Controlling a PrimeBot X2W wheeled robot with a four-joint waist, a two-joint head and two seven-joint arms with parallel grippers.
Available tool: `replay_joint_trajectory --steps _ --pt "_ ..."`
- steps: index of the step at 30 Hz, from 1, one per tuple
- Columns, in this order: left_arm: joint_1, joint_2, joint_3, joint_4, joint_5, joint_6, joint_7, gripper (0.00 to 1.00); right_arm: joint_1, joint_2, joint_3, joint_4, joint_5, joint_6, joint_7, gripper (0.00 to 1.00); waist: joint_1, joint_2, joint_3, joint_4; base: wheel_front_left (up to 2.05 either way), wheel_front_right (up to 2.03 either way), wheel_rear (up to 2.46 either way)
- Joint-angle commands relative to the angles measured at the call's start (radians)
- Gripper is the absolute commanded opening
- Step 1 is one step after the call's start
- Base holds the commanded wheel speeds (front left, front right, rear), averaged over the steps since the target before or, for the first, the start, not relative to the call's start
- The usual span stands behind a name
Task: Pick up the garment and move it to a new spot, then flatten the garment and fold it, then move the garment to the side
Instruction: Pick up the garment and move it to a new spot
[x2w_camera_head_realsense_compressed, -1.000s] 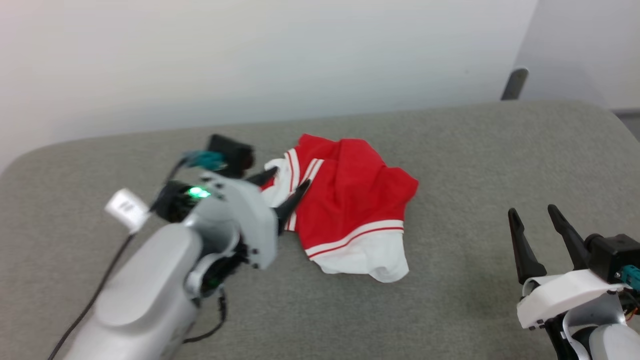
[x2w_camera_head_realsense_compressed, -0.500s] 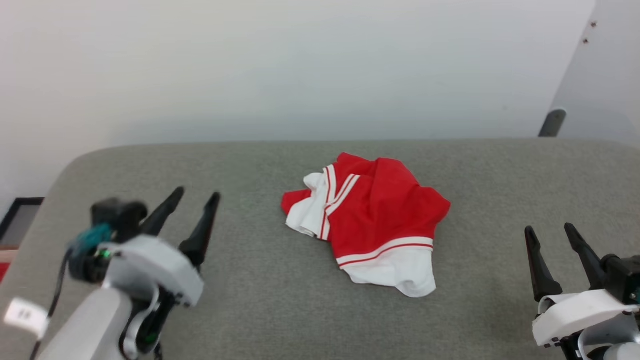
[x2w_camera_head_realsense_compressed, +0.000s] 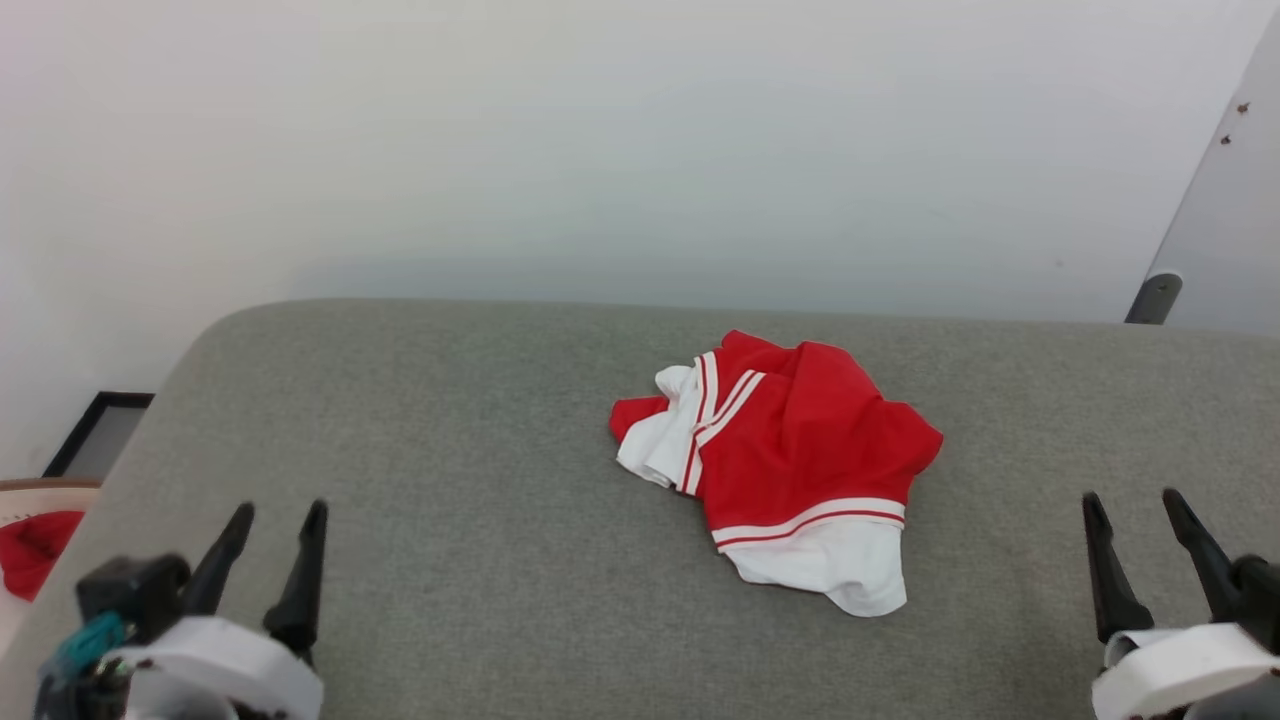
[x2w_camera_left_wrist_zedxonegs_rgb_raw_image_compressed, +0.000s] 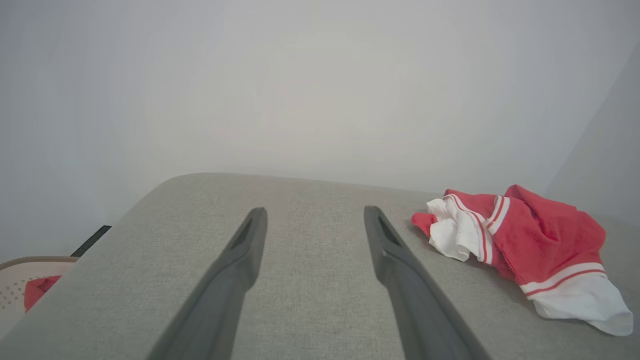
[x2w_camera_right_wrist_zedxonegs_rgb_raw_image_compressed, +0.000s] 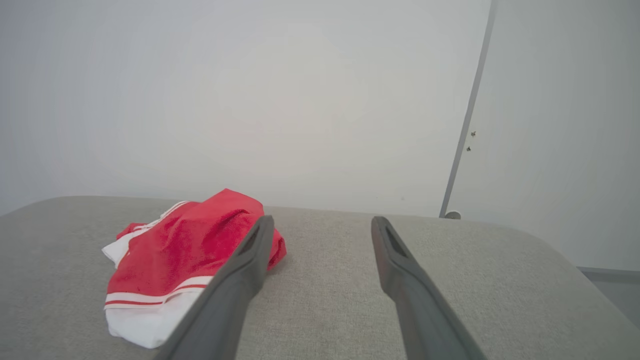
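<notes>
The garment (x2w_camera_head_realsense_compressed: 790, 460) lies crumpled in a heap on the grey padded table (x2w_camera_head_realsense_compressed: 450, 420), right of centre: bright red cloth with white sleeves and striped trim. It also lies at the right of the left wrist view, garment (x2w_camera_left_wrist_zedxonegs_rgb_raw_image_compressed: 530, 245), and at the left of the right wrist view, garment (x2w_camera_right_wrist_zedxonegs_rgb_raw_image_compressed: 185, 255). My left gripper (x2w_camera_head_realsense_compressed: 278, 512) stands open at the lower left, well clear of the cloth. Low on the right, my right gripper (x2w_camera_head_realsense_compressed: 1135, 497) is open too, with nothing between its fingers.
Off the table's left edge sits a pale basket (x2w_camera_head_realsense_compressed: 20, 500) holding a small red cloth (x2w_camera_head_realsense_compressed: 35, 545), next to a dark frame (x2w_camera_head_realsense_compressed: 95, 435) on the floor. A white wall rises behind the table, with a door edge (x2w_camera_head_realsense_compressed: 1200, 200) at the right.
My left gripper has drawn back from the garment's left side to the lower left, leaving the cloth on the table. The head camera has shifted, so the whole scene sits differently.
</notes>
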Motion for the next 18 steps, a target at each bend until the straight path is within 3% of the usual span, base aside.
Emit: replay_joint_trajectory --steps 1,18 --pt "0.028 -0.004 0.018 0.005 0.004 -0.005 -0.008 1.0 0.019 -0.002 -0.011 0.007 -0.009 0.0 -0.006 1.0 0.0 0.0 -0.005 0.009 0.0 0.0 0.0" --pt "0.165 -0.109 0.241 -0.037 0.125 -0.072 -0.012 1.0 0.068 0.017 -0.058 0.011 -0.012 0.0 -0.019 1.0 0.0 0.0 -0.016 0.025 0.0 0.0 0.0"
